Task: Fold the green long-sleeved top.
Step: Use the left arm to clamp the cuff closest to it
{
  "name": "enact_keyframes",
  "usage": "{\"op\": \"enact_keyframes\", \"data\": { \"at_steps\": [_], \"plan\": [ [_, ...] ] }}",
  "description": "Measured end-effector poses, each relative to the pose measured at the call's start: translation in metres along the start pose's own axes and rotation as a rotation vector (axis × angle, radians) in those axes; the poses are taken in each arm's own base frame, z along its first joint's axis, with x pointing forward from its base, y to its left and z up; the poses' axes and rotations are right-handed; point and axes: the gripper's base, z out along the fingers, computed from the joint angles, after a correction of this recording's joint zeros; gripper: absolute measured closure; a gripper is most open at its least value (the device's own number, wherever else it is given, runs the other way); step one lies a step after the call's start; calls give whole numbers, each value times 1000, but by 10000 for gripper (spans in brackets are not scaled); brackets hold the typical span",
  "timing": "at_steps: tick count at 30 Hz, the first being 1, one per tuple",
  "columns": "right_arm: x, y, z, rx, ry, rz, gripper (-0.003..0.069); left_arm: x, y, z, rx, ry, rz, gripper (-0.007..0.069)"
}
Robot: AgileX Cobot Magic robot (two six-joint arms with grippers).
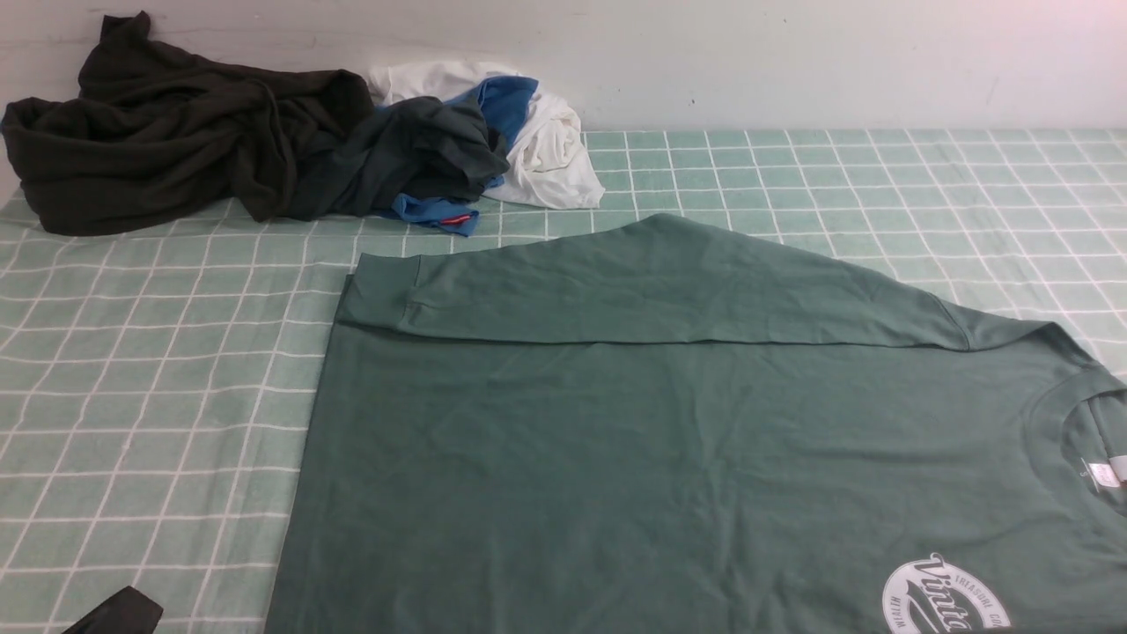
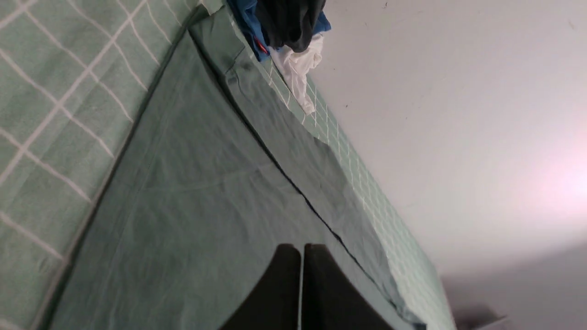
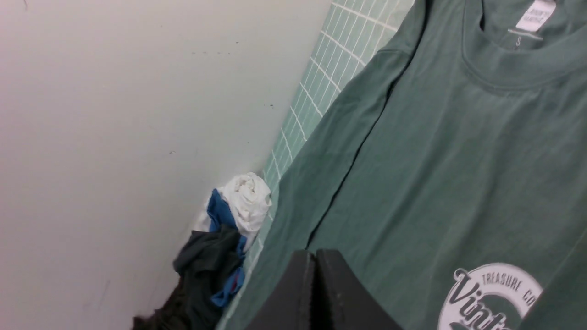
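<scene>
The green long-sleeved top lies flat, print side up, on the surface, just on the near side of the heap of clothes. Its long axis runs side to side across the front view. The hem end is nearer the heap and the ribbed neck is farthest from it. One sleeve is folded along the body's edge on the heap's side, its cuff pointing toward the heap, close but apart.

The surface is covered in pale green cloth with a white grid, and the heap rests against a plain white wall.

The round white chest print shows "Vint" and "TREASURE CO". The white neck label is unreadable, with an "S" just under it.

The left end effector and the right end effector are both closed and empty.
</scene>
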Motion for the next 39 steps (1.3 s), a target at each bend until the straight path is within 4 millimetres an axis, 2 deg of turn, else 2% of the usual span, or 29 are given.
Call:
{"op": "enact_keyframes", "data": {
  "at_steps": [3,4,7,8,9,10,11,12,13,14,17,20,23,24,25,26,32,39],
  "plan": [
    [0,1,0,2,6,-125,673,-13,-26,-9,65,-19,226,627],
    [0,5,-2,0,17,-252,673,-21,-46,-15,93,-10,362,627],
    [-11,33,-10,-52,-19,-501,673,-38,-73,-9,28,140,554,627],
    [-13,38,-12,-60,-29,-533,673,-39,-74,-8,21,155,566,627],
    [-18,48,-12,-54,-31,-593,673,-46,-81,-3,-23,234,626,627],
    [-29,74,-12,-36,-27,-733,673,-60,-91,9,-125,402,740,627],
    [-32,79,-11,-32,-23,-747,673,-66,-97,11,-141,424,766,627],
    [-41,99,-4,0,17,-843,673,-79,-99,25,-240,569,835,627],
    [-42,102,-3,4,24,-859,673,-81,-101,27,-240,573,836,627],
    [-49,118,5,37,83,-938,673,-94,-103,41,-320,696,901,627],
    [-54,138,21,105,256,-1042,673,-98,-105,66,-381,884,1008,620],
    [-46,148,42,161,559,-1113,673,-78,-104,93,-376,1072,1078,581],
    [-30,142,48,193,821,-1145,673,-48,-101,115,-368,1251,1095,499],
    [-28,142,49,195,838,-1147,673,-46,-101,116,-368,1262,1096,492],
    [-19,136,48,218,974,-1169,673,-30,-96,129,-370,1344,1099,424],
    [-16,133,47,224,1016,-1179,673,-20,-93,136,-372,1386,1104,383],
    [-12,122,46,261,1079,-1241,673,28,-67,179,-360,1504,1152,202],
    [-13,122,49,250,1038,-1257,673,64,-33,205,-362,1622,1168,167]
  ]
}}
